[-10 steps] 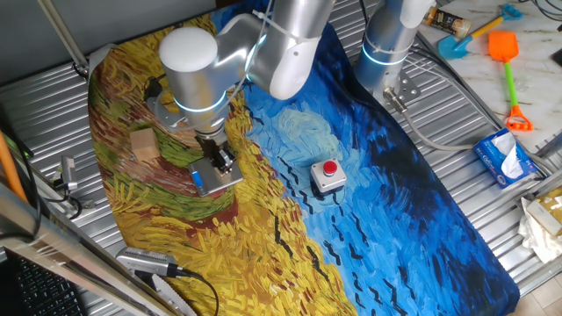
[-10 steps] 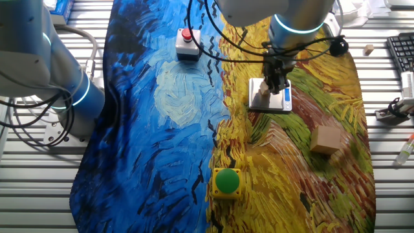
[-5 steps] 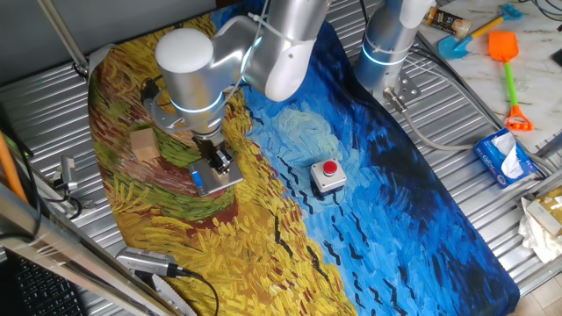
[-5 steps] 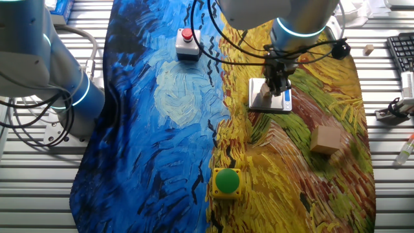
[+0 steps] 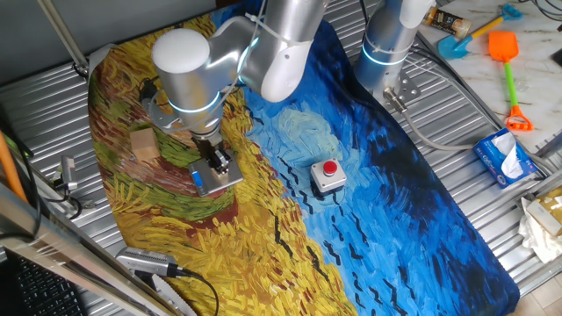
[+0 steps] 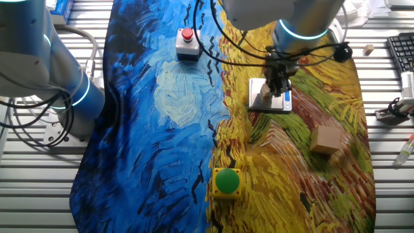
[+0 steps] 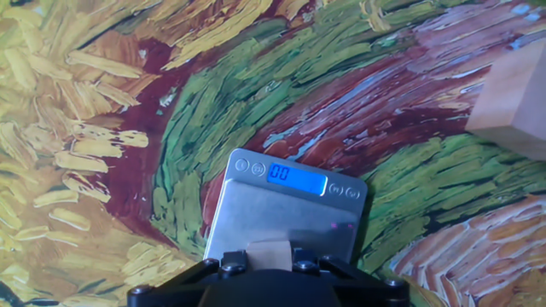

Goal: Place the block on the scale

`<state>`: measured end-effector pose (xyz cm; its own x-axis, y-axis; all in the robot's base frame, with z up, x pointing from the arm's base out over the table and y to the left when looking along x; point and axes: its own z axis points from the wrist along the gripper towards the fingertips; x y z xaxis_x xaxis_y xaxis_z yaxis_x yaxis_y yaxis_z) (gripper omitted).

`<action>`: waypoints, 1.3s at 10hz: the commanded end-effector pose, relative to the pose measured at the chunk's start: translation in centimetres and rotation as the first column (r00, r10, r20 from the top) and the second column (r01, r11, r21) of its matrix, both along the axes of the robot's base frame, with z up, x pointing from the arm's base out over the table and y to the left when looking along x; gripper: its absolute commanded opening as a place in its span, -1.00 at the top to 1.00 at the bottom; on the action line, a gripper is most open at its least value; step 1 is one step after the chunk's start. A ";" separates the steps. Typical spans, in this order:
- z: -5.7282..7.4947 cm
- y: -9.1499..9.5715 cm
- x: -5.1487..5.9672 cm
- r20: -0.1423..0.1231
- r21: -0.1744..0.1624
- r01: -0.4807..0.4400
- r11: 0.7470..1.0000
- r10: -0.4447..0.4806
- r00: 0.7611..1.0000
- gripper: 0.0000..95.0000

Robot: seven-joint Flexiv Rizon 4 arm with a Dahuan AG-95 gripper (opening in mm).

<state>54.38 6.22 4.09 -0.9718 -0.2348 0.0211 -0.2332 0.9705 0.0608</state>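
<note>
Two fixed cams look steeply down on the painted cloth from opposite sides: one near the yellow end, the other roughly reversed. Hand cam sits just above the scale (image 7: pixel 286 213), looking down along the fingers. All three share the scale (image 5: pixel 215 176) (image 6: pixel 272 95) and larger wooden block (image 5: pixel 145 144) (image 6: pixel 326 140) (image 7: pixel 516 95).

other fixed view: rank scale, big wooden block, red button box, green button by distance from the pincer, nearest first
1. scale, directly under the pincer
2. larger wooden block, lower right
3. red button box, upper left
4. green button, bottom, farthest
</note>
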 end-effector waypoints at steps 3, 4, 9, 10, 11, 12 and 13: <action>-0.1 0.1 0.0 -0.011 -0.008 -0.039 0.999 0.039 0.999 0.20; -0.1 0.1 0.0 -0.010 -0.006 -0.039 0.999 0.038 0.999 0.20; 3.1 0.6 -1.6 -0.015 0.002 -0.029 1.000 0.029 0.999 0.60; 4.0 1.0 -2.1 -0.015 0.003 -0.019 1.000 0.019 1.000 0.60; 4.9 1.5 -2.6 -0.012 0.008 0.003 1.000 -0.003 1.000 0.60; 5.6 2.0 -3.0 -0.010 0.028 0.038 0.999 -0.038 0.999 1.00; 6.2 2.5 -3.4 -0.017 0.036 0.043 0.998 -0.042 0.999 1.00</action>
<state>51.08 8.42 10.03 -0.9790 -0.2023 0.0237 -0.1995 0.9758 0.0892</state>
